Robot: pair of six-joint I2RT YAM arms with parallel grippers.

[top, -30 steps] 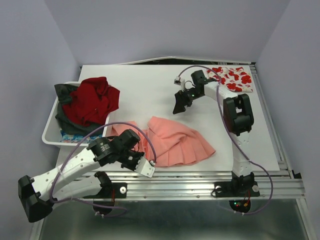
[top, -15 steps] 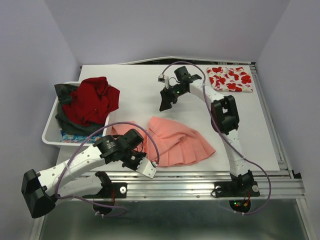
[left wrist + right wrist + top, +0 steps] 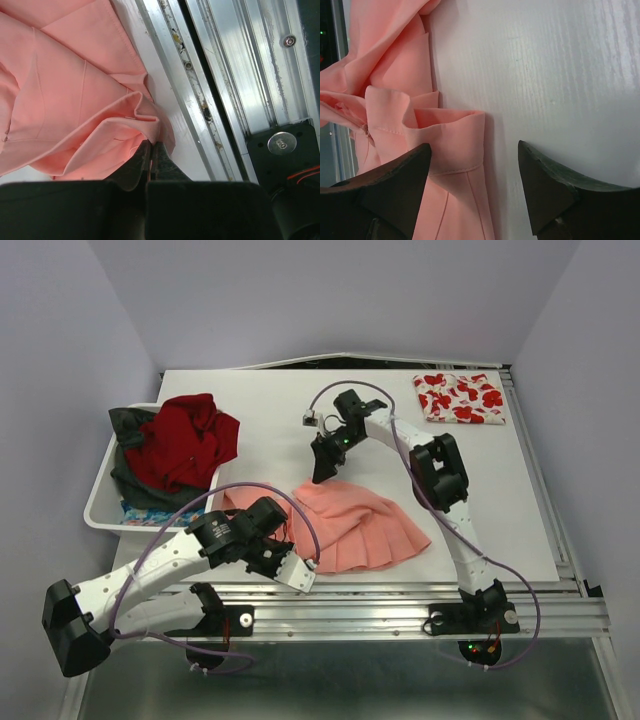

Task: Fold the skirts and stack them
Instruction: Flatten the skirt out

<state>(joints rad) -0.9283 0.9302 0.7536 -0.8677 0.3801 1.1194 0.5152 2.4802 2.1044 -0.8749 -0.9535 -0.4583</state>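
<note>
Pink skirt (image 3: 75, 100) fold inside left jaws

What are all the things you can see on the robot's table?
pink skirt: one, salmon pink, crumpled, near middle of the table
flower skirt: one, white with red flowers, folded, far right corner
bin: one, white, left edge of the table
red cloth: one, red, on top of the pile in the bin
dark cloth: one, dark grey-green, under the red one
table: one, white
metal rail: silver, along the near edge
left gripper: one, black, shut on the pink skirt's near edge
right gripper: one, black, open over the pink skirt's far edge
</note>
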